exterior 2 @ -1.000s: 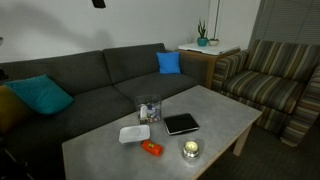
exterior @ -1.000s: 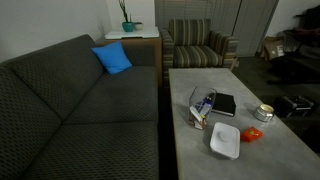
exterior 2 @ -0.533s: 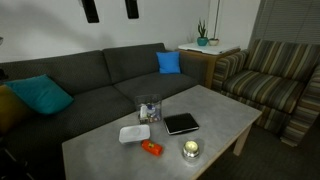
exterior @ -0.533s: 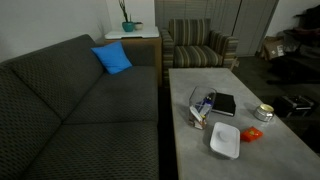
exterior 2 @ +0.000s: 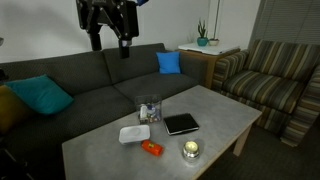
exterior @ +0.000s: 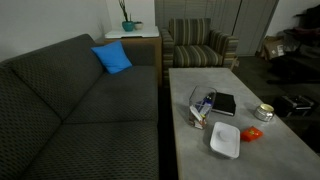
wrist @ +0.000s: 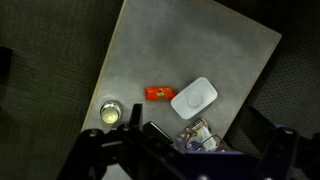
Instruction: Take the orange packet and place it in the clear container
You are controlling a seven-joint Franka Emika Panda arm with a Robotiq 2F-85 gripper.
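Observation:
The orange packet [exterior 2: 152, 148] lies flat on the grey coffee table [exterior 2: 215, 108], just in front of the white dish; it also shows in an exterior view [exterior: 251, 133] and in the wrist view [wrist: 158, 93]. The clear container [exterior 2: 149, 108] stands near the sofa-side table edge with small items inside, also seen in an exterior view [exterior: 203, 103] and in the wrist view [wrist: 195, 135]. My gripper [exterior 2: 110, 45] hangs high above the table, with its fingers apart and empty. It is out of view in the exterior view that looks along the table.
A white dish [exterior 2: 134, 133] lies between packet and container. A black book [exterior 2: 181, 123] lies beside the container. A round silvery tin [exterior 2: 190, 150] sits near the table's front edge. A dark sofa [exterior 2: 90, 85] and a striped armchair [exterior 2: 270, 75] flank the table.
My gripper has come down from the top edge of the exterior view; only fingertips showed before, now the whole hand shows. Nothing on the table has moved.

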